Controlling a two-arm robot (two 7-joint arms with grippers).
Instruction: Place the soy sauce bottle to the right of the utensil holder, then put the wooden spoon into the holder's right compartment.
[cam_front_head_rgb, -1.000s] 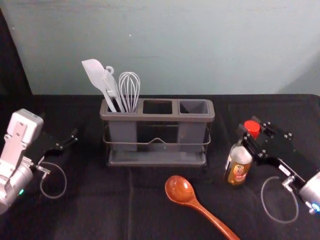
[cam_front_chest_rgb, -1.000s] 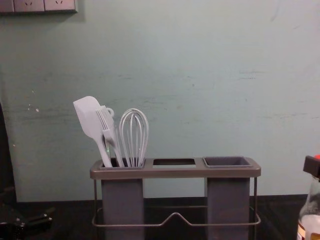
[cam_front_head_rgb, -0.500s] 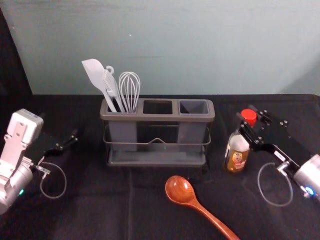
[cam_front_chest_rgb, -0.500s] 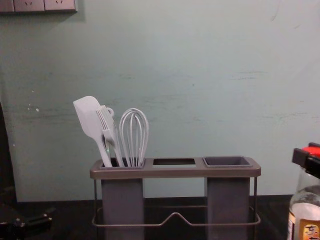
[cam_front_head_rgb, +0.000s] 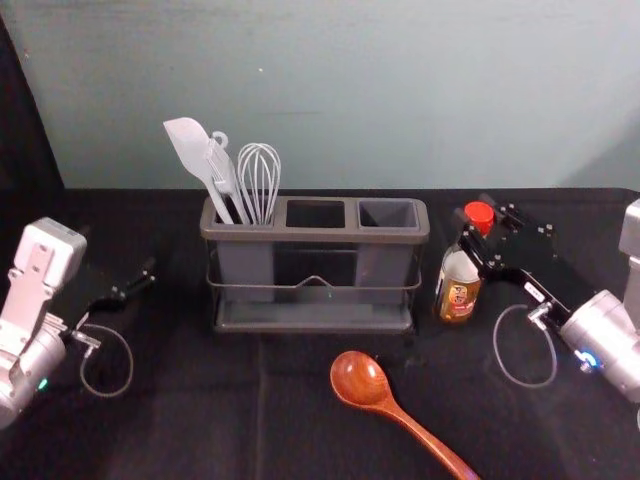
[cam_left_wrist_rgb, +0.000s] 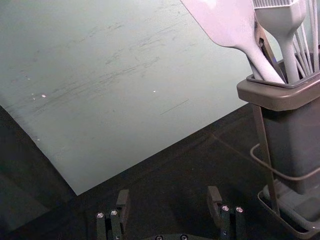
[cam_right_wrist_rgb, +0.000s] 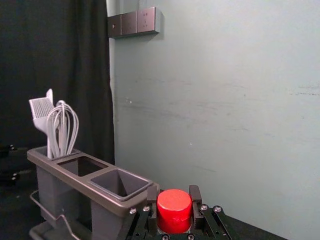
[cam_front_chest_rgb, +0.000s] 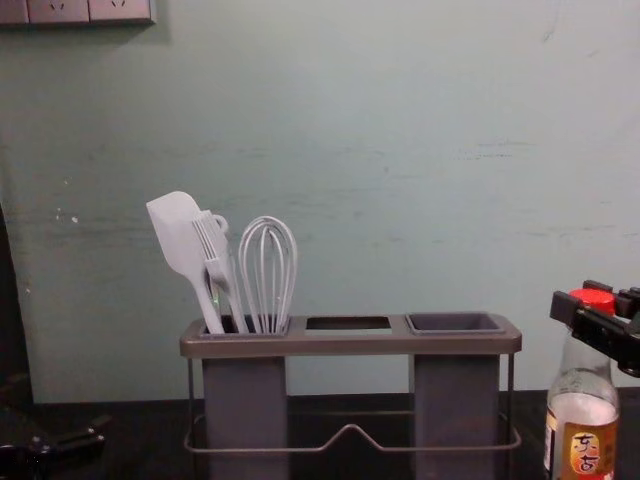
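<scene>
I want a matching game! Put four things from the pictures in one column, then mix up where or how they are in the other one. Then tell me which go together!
Things
1. soy sauce bottle
2. whisk
3. left tool
4. wooden spoon

Where or how
A. open, off to the left of the holder
B. lying on the table in front of the holder
C. upright, its red top between the fingers of the right tool
D. standing in the holder's left compartment

Right pairs: 1-C, 2-D, 3-A, 4-B
</scene>
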